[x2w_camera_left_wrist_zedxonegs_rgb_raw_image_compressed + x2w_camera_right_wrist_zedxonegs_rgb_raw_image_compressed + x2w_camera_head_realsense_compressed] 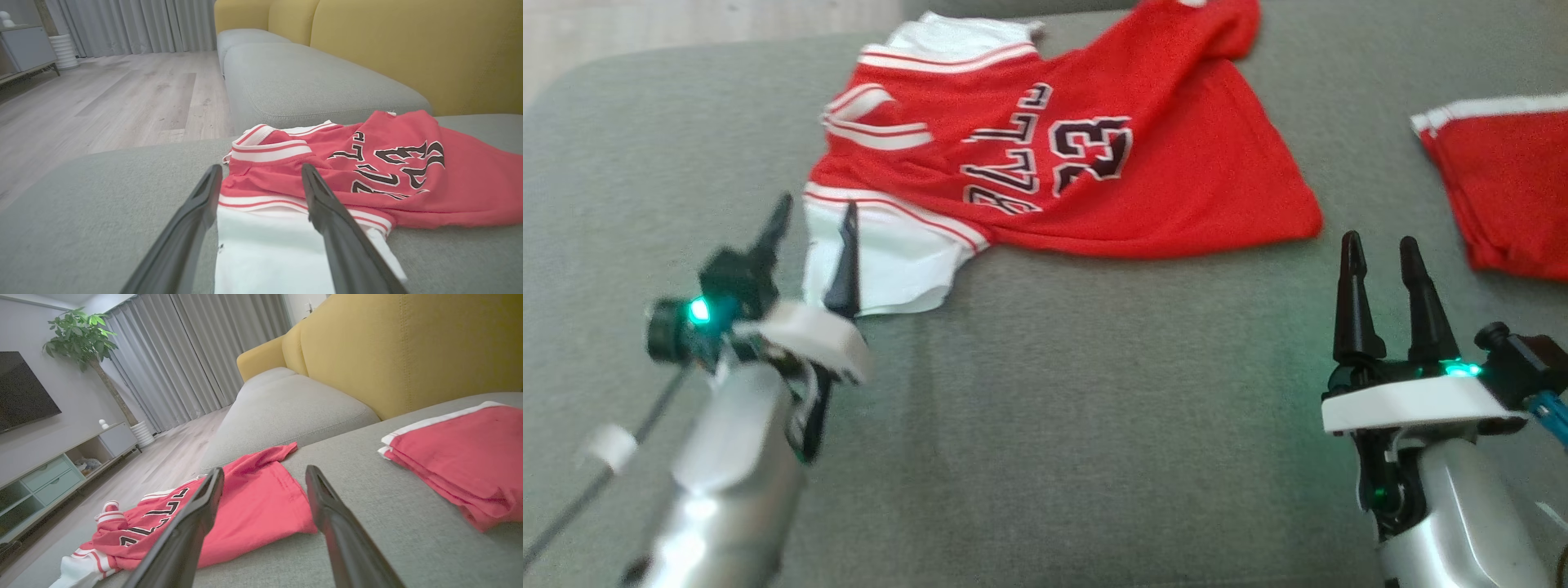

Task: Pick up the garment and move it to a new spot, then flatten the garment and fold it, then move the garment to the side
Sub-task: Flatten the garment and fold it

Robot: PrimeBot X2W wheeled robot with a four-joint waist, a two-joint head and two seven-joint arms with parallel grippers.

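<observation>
Left fingers [847,261] stood spread wide, pinching nothing, poised over the near white panel of the jersey [1094,163]. Their tips straddled that white cloth, and from where I stood I could not tell whether they brushed it. Right fingers [1354,302] were parted too, empty, hovering above bare grey sofa seat [1054,425], apart from the jersey's hem.

And the jersey itself? It lay rumpled on the seat cushion, number and lettering up, striped trim bunched at the left end, a far corner turned over on itself. Not flat, not folded: I'd have said the flattening was the job in hand. Off to the right, a second red garment [1503,188] sat folded, near the right arm. Beyond rose the yellow backrest [408,49]. Past the seat's left edge lay wooden floor [122,94] and grey curtains [143,24].

Now the danger! A pinch on that white panel might catch just the top layer, so the cloth would stretch askew instead of spreading. With only one end gripped, the whole jersey would likely slide across the seat rather than open out. Too long a pull to the left could carry it over the cushion's edge onto the floor. And a wide swing from the right arm could snag the folded pile and undo it.
</observation>
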